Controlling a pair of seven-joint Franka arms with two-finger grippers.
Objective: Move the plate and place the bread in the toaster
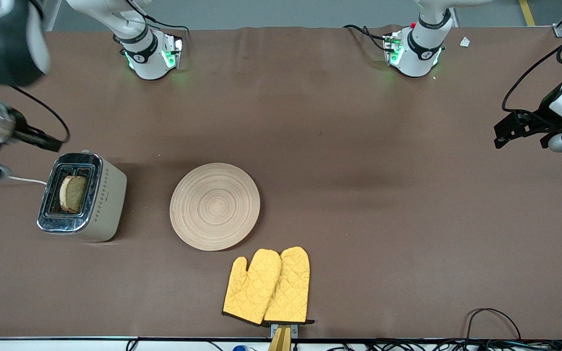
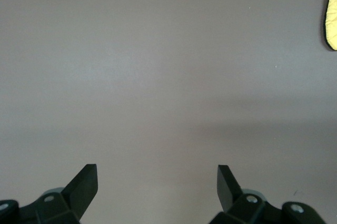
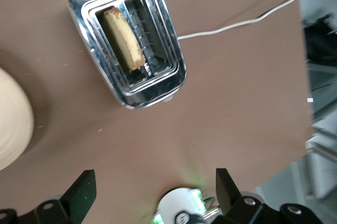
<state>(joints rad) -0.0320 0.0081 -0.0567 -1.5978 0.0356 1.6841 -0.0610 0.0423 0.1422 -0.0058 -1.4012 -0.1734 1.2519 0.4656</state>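
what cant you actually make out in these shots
- The bread: its lower part is hidden inside the toaster slot in both the front and right wrist views, so its depth is unknown.
- The toaster's cord: cut off by the front view's edge, under the right arm.
- The right gripper: blurred and cropped in the front view.
- The oven mitts: only an edge shows in the left wrist view.
- The left gripper is open over bare table.
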